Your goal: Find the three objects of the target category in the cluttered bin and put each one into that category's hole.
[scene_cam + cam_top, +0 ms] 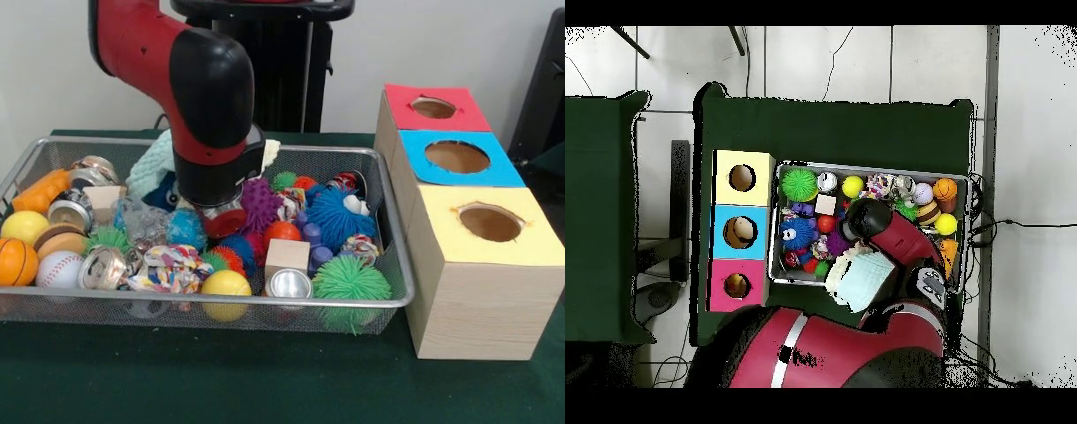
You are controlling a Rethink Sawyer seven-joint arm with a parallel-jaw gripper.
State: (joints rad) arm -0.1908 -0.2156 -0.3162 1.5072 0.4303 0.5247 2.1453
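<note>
Bin [388, 296]: wire basket on green surface [177, 380], still crammed with toys.
Tool [222, 219]: low over bin's middle; grip state cannot be told.
Boxes [477, 291]: right; progress unclear.

No text, label, brand, number or sign can be read in either view. The crushed cans [103, 268] in the wire bin [388, 231] carry printed patches, but nothing on them is legible. A white marking sits on the red arm [797, 355] in the overhead view, too small to make out. The red, blue and yellow box tops [461, 157] are plain.
</note>
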